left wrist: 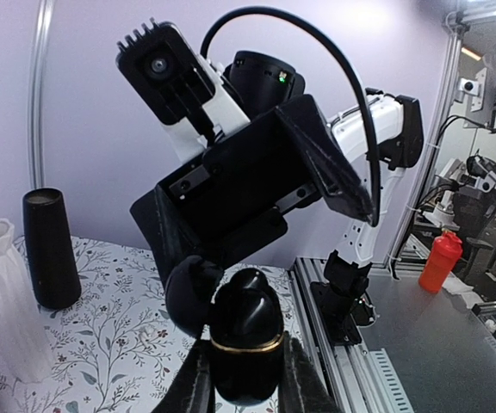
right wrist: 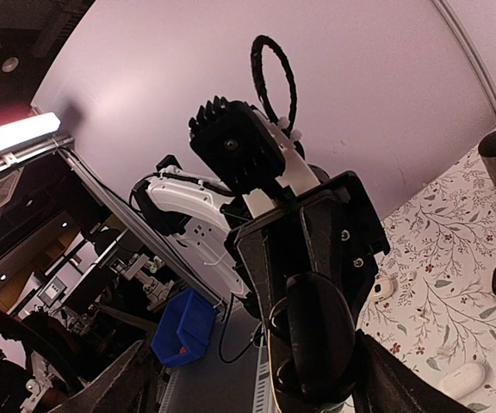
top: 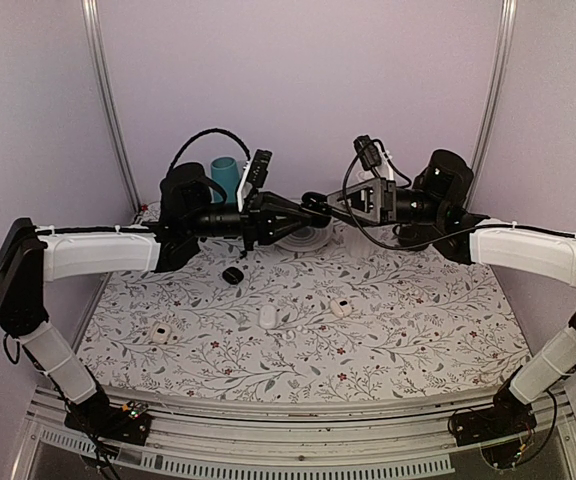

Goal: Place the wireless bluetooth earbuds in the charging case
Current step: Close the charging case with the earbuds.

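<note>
1. Jaws on the left gripper (left wrist: 248, 374) pinch a glossy black, pebble-shaped charging case with a gold band (left wrist: 246, 323), held in the air over the floral-print table (top: 418, 330). The right gripper (right wrist: 257, 391) faces it with its jaws spread wide; whether they touch it I cannot tell.
2. It would be best to hold that case steady with the seam toward the right fingers, so they lift the lid rather than squeeze it.
3. No wireless bluetooth earbuds show at either gripper. The small white pieces (top: 268, 316) on the table are too tiny to tell bud from case.
</note>
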`<state>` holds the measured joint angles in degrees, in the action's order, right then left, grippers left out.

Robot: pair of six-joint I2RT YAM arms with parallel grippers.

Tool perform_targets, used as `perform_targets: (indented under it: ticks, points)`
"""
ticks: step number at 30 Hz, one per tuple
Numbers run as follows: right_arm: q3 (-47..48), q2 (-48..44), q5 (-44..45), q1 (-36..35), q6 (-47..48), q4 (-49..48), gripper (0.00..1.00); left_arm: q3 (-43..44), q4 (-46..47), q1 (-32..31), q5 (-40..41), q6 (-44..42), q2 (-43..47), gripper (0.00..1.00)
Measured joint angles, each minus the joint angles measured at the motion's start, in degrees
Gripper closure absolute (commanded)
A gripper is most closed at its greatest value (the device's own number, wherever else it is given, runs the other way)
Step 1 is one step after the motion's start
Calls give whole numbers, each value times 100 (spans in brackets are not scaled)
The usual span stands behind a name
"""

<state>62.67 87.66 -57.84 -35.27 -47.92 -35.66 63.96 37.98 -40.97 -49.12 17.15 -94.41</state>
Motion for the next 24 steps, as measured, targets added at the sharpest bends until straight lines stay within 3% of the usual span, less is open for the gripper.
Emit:
perform_targets:
  ticks: [24]
  points:
    - [0,-76,52,-9,306,184,23,0,-72,0,144,2,0,100]
